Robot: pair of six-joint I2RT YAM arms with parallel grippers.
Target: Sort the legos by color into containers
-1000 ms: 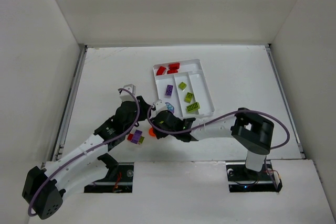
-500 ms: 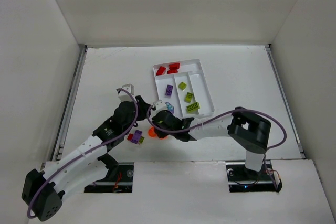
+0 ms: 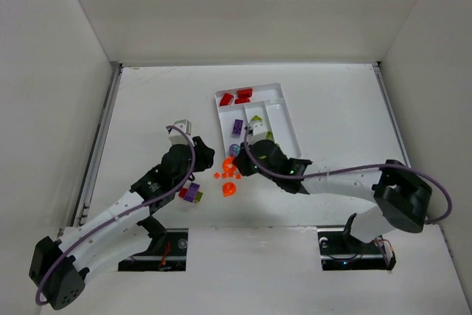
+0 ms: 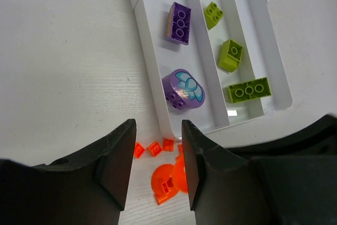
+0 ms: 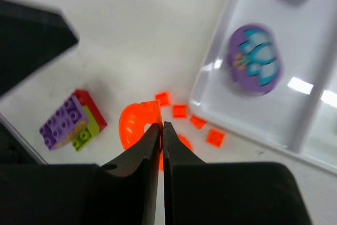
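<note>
Right gripper [image 5: 160,126] fingers pinched shut, orange round piece between them, over another orange round piece [image 5: 131,125] and orange tiles [image 5: 180,110] loose on tabletop [image 4: 63,67] just beside tray [image 4: 145,51]; left gripper [image 4: 157,127] fingers apart, empty, close by; risk: arms clash, or a nudge scatters tiles.

One tray [image 4: 156,51] is counted, divided into four compartments: one crosswise and three long. In it are found one purple brick [image 4: 179,22], one purple round piece [image 4: 183,89] and three lime bricks [image 4: 230,55]. Red bricks [image 3: 226,99] are also seen there, two or three; the exact number cannot be told. On the table [image 3: 147,94], four small orange squares [image 5: 179,110] are counted, along with one larger orange round [image 5: 134,125]; another is held in the right gripper. One stack [image 5: 71,122] is also counted there, made of three bricks: one purple, one red, one lime.
</note>
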